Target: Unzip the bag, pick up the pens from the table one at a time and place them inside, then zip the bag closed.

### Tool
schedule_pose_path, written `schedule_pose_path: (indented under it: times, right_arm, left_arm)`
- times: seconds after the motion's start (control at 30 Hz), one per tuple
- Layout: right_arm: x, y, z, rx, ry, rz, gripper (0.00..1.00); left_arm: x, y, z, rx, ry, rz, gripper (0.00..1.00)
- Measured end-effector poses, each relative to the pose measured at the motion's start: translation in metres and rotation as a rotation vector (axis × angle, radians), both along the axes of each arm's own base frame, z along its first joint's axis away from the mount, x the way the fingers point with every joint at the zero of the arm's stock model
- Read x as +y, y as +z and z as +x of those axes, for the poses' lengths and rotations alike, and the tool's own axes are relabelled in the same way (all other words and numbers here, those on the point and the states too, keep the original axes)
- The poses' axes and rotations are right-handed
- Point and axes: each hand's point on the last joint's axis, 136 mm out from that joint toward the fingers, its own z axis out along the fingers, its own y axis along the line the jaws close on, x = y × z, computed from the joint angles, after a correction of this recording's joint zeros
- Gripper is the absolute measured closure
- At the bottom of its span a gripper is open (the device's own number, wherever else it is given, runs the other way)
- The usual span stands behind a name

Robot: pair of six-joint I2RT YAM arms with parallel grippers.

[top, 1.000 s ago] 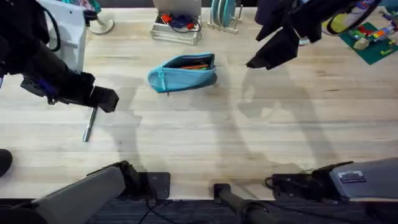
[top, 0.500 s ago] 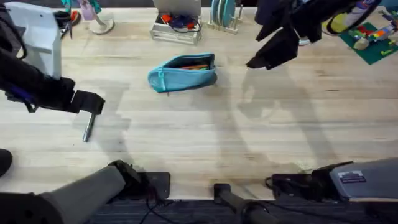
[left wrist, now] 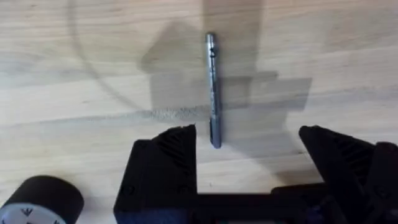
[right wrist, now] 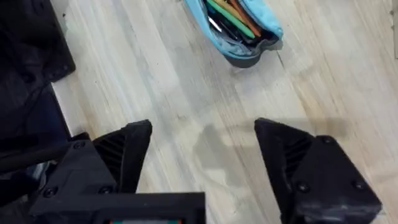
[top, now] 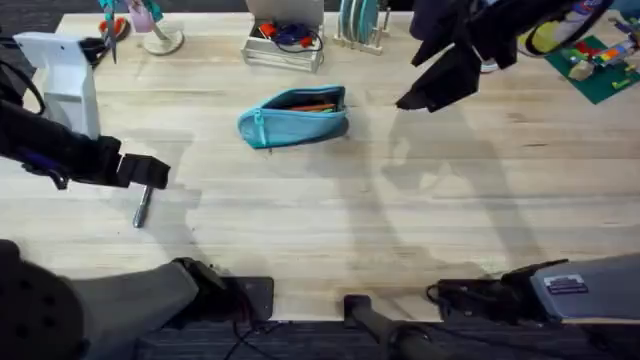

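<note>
At the left side of the overhead frame, the left arm's black two-finger tool hovers just above the upper end of a slim silvery-grey stick pen that lies alone on the light wooden plank tabletop. From the left wrist camera the pen lies lengthwise between the spread black fingers, its near end close beside the inner edge of one finger; the tool stands wide and holds nothing.

Near the upper middle of the overhead frame sits the small teal-blue fabric pencil pouch, its zipper open along the long top edge, with orange and dark pens showing inside. It lies well apart from the grey pen.

Toward the upper right of the overhead frame the right arm's tool hangs above the tabletop, right of the pouch. Its wrist camera shows the fingers set wide and empty over bare wood, the open pouch beyond them with orange, green and dark pens inside.
</note>
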Motion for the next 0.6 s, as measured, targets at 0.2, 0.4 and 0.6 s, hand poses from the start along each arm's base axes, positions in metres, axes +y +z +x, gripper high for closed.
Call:
schedule_pose_path:
  times: [0.2,0.4,0.6]
  right_arm:
    - [0.0,0.0,0.0,0.0,0.0,0.0,0.004]
    - [0.0,0.0,-0.002,0.008,0.0,-0.002,0.004]
    - [0.0,-0.001,-0.002,0.008,0.0,-0.002,0.004]
  left_arm:
    - [0.008,-0.022,0.006,0.045,-0.004,-0.025,0.002]
    - [0.023,-0.04,0.013,0.067,-0.002,0.007,0.008]
    - [0.029,-0.052,0.008,0.125,-0.005,0.018,0.008]
